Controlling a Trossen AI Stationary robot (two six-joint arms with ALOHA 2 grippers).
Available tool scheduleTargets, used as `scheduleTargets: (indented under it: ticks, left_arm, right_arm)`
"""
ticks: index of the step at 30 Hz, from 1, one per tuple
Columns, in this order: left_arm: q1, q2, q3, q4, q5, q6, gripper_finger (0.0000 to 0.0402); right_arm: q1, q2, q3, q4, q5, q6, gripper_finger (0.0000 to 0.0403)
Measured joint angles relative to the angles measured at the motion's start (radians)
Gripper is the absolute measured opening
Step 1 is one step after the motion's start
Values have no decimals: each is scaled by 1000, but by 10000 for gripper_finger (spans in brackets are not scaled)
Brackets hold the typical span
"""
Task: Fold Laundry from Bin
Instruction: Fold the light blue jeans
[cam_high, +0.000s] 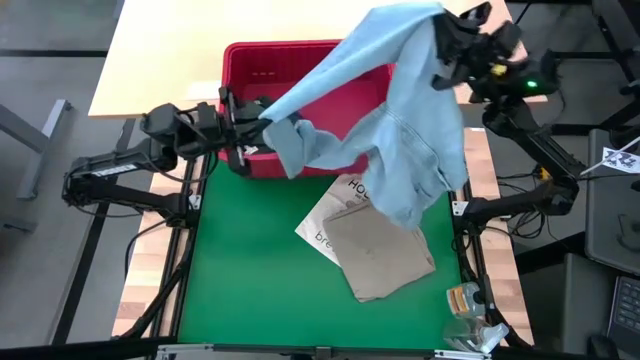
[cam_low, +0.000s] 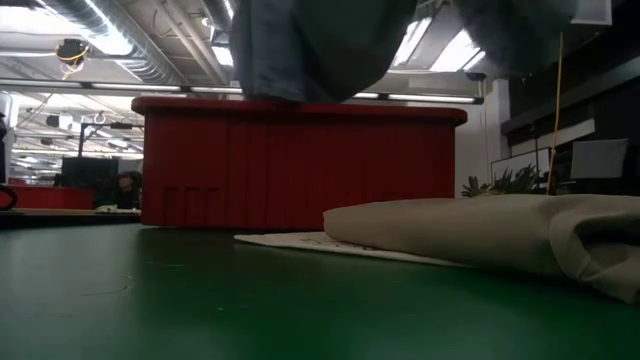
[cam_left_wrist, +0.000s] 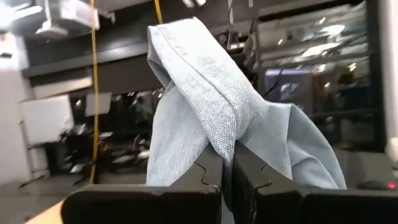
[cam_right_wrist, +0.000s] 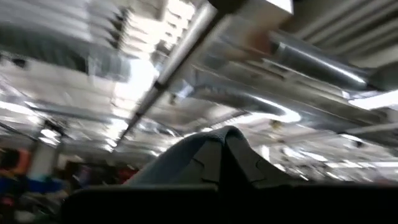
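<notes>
Holding the light blue shirt (cam_high: 405, 120) aloft between both arms, the robot is mid-way through the spreading step. In the high view the left gripper (cam_high: 262, 122), left of centre, is clamped on one end of the garment over the left front part of the bin (cam_high: 250, 60); the left wrist view confirms cloth pinched between its closed fingers (cam_left_wrist: 208, 171). The right gripper (cam_high: 447, 42), at the upper right of the high view, is likewise clenched on the shirt's other end, with fabric wedged between its fingers (cam_right_wrist: 208, 158) in the right wrist view.

The shirt hangs bunched (a long drape down the centre-right of the high view), its lower edge overlapping the white tote bag (cam_high: 330, 225) and a beige garment (cam_high: 385, 255) lying on the green mat (cam_high: 240, 280) at lower centre. The red bin sits at top centre, behind the mat; its contents cannot be judged from here.

Assessment: the garment is not yet spread, and much of it droops below the right hold. To do this step well, the arms should probably draw apart until the cloth between them runs taut, keeping both grips level so the hem hangs straight. The clear green area at lower left appears the better laying spot, since the tote and beige piece occupy the right. Risk noted: the trailing cloth may drag those items if lowered where it now hangs.
</notes>
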Motion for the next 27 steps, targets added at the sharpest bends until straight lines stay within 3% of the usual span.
scheduleTargets:
  ticks: [13,19,27]
  left_arm:
    - [0,-2,0,-371,-287,3,8]
    - [0,-2,0,-414,-425,58,7]
    - [0,-2,0,-422,-532,112,7]
  right_arm:
    - [-9,126,0,-387,331,-281,3]
    - [-45,201,0,-436,334,-316,3]
    - [-91,296,0,-438,329,-319,3]
